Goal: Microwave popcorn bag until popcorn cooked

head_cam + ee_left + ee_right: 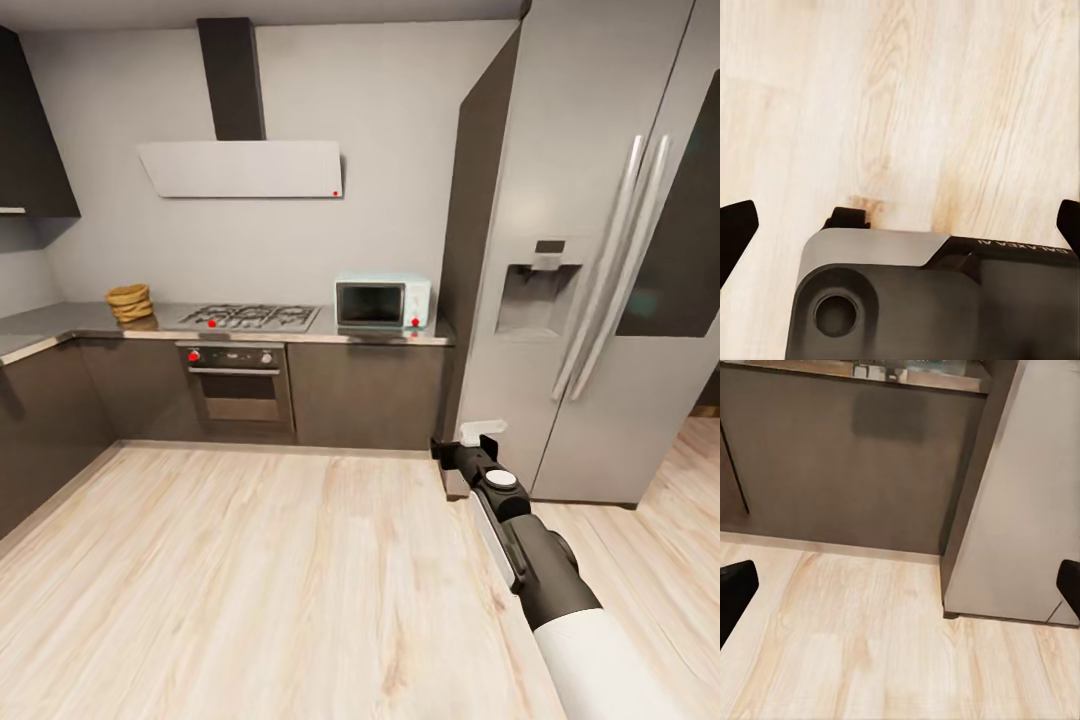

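The pale mint-blue microwave (383,303) stands with its door closed at the right end of the glossy grey countertop (70,322), beside the fridge. Far from it, at the counter's left end, sits the tan-brown popcorn bag (129,300) with its rolled rim; it is too distant to make out a label or any popcorn. My right gripper (478,437) hangs low over the wood floor, well short of the counter, and in its wrist view the right gripper (900,592) is open and empty. My left gripper (900,225) is also open, above the floor and my own base.
A steel gas hob (250,317) and the oven (238,384) below it lie between bag and microwave. A white hood (243,168) hangs above. The tall steel fridge (590,260) stands at the right. Dark cabinets (40,430) run along the left. Wood floor (260,580) stretches ahead.
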Controlling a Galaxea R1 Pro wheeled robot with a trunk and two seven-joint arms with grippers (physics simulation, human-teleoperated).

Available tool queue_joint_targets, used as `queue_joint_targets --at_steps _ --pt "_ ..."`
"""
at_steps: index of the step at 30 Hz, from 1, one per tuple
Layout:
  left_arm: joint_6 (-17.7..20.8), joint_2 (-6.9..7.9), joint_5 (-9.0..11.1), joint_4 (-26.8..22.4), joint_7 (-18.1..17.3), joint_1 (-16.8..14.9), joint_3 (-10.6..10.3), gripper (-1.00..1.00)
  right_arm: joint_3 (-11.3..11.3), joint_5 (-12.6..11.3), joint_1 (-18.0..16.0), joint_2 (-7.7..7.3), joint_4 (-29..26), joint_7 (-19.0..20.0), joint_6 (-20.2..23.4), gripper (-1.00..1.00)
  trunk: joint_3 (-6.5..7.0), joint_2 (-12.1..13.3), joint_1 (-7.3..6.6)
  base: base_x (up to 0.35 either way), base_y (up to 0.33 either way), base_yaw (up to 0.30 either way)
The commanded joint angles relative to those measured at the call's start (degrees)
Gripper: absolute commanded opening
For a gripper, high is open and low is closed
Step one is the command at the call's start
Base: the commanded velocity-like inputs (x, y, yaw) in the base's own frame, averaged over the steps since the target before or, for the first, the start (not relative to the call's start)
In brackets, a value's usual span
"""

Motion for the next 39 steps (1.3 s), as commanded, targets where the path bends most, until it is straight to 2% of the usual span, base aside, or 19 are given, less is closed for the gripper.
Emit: queue_joint_targets --at_steps 1,7,11,17,20,25,28,32,37,39 --pt "-0.19 -0.03 0.09 0.04 0.02 -0.04 0.26 1.00 0.13 -0.10 -0.04 -0.03 -0.16 -0.37 0.24 1.00 -0.07 -0.03 0.04 0.344 0.000 0.000" --pt "-0.19 -0.03 0.09 0.04 0.04 -0.03 0.25 1.00 0.37 -0.10 1.22 -0.21 -4.96 -0.32 0.39 1.00 -0.07 -0.03 0.04 0.344 0.000 0.000" --pt "-0.19 -0.03 0.09 0.04 0.04 -0.03 0.25 1.00 0.45 0.22 3.60 -0.22 -9.12 -0.29 0.62 1.00 -0.07 -0.03 0.04 0.344 0.000 0.000" --pt "-0.19 -0.03 0.09 0.04 0.02 -0.03 0.25 1.00 0.33 0.23 3.91 -0.16 -9.70 -0.29 2.11 1.00 -0.07 -0.03 0.04 0.344 0.000 0.000" --pt "-1.52 -0.10 -0.05 -0.03 -0.01 0.26 0.11 1.00 0.27 0.23 3.91 -0.14 -9.60 -0.29 3.21 1.00 -0.07 -0.03 0.04 0.321 0.000 0.000" --pt "-2.34 -0.34 -0.08 -0.19 -0.02 0.79 0.24 1.00 0.20 -0.04 3.91 -0.14 -9.50 -0.29 3.47 1.00 -0.07 -0.03 0.04 0.108 0.000 0.000" --pt "-2.31 -0.16 0.07 -0.22 -0.24 0.48 0.74 1.00 0.19 -0.15 3.85 -0.14 -9.42 -0.29 3.50 1.00 0.47 1.17 -0.62 0.006 0.000 0.000" --pt "-2.30 -0.12 0.02 -0.22 -0.44 0.32 2.90 1.00 0.19 -0.19 3.83 -0.14 -9.47 -0.29 3.56 1.00 1.19 2.77 -1.50 0.000 0.000 0.000" --pt "-2.30 -0.11 0.00 -0.22 -0.54 0.32 3.31 1.00 0.19 -0.25 3.83 -0.14 -9.58 -0.29 3.72 1.00 2.09 4.78 -2.60 0.232 -0.084 0.000" --pt "-2.30 -0.11 -0.02 -0.22 -0.54 0.32 3.33 1.00 0.15 -0.21 3.84 -0.14 -9.78 -0.29 5.16 1.00 2.45 5.58 -3.04 0.330 -0.017 0.000"
